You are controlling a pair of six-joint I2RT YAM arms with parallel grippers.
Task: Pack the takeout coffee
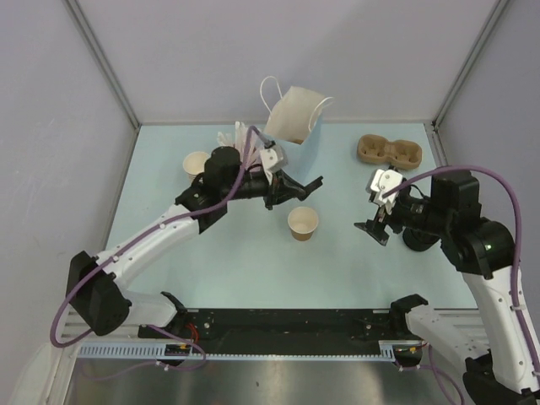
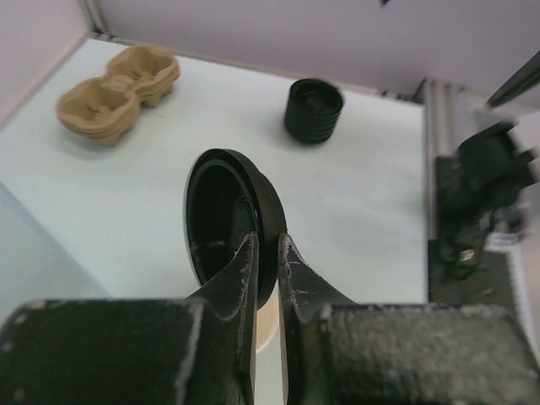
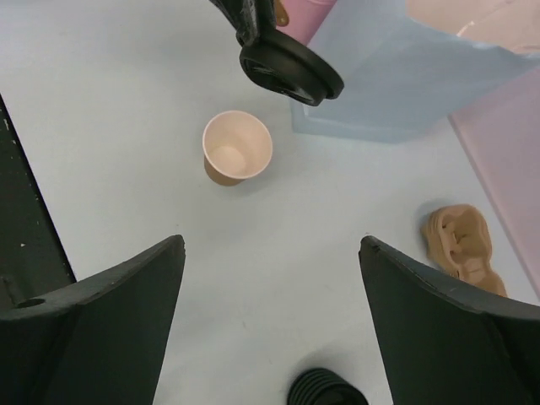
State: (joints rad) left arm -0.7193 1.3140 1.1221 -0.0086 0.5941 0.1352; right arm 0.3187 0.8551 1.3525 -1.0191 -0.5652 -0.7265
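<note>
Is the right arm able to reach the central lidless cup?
Probably yes: the right gripper is open and only bare table lies before the cup; the left gripper holds a lid near it.

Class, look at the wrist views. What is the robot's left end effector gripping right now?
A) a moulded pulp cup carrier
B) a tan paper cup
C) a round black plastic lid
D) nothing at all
C: the left end effector pinches the rim of the black lid between its fingers, while the paper cup stands open and lidless on the table.
</note>
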